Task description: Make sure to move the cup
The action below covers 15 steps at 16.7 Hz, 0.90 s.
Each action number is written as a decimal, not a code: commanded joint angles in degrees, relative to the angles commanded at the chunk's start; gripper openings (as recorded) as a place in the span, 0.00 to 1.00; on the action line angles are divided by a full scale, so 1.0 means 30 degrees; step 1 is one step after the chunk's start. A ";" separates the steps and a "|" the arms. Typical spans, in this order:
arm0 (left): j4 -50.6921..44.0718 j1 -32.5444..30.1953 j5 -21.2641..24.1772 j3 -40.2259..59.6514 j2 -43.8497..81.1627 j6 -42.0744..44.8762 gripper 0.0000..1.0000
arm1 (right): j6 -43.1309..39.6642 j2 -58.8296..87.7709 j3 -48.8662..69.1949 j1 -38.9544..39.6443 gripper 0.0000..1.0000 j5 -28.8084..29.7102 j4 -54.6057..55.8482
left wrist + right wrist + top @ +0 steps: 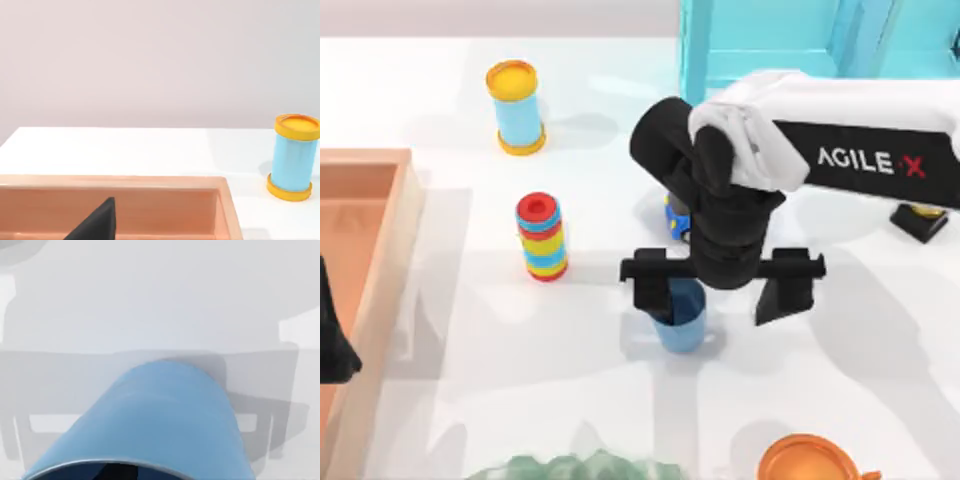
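I am hovering my right gripper (722,285) over the cup (682,322), which is standing upright on the bench (470,360) slightly below the middle of the top view, just in front of the arm's black wrist. The fingers are spread wide: one (652,290) is sitting at the cup's rim on its left side and the other (782,290) is standing clear off to the right, so nothing is being gripped yet. In the right wrist view the cup (165,420) is showing a smooth, plain tapered wall and an open mouth. I am judging it as light, rigid and rather slick, so I am favouring a firm pinch across the rim wall or around the upper body, where the taper is widest. My left gripper (332,345) is parked at the left edge over the orange tray (380,160); I cannot tell how it is set.
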 joint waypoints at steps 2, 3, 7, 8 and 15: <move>0.0000 0.0000 0.0000 0.0000 0.0000 0.0000 1.00 | 0.0000 0.0000 0.0000 0.0000 0.55 0.0000 0.0000; 0.0000 0.0000 0.0000 0.0000 0.0000 0.0000 1.00 | 0.0000 0.0000 0.0000 0.0000 0.47 0.0000 0.0000; 0.0000 0.0000 0.0000 0.0000 0.0000 0.0000 1.00 | 0.0000 0.0000 0.0000 0.0000 0.17 0.0000 0.0000; 0.0000 0.0000 0.0000 0.0000 0.0000 0.0000 1.00 | 0.0000 0.0000 0.0000 0.0000 0.10 0.0000 0.0000; 0.0000 0.0000 0.0000 0.0000 0.0000 0.0000 1.00 | 0.0000 0.0000 0.0000 0.0000 0.00 0.0000 0.0000</move>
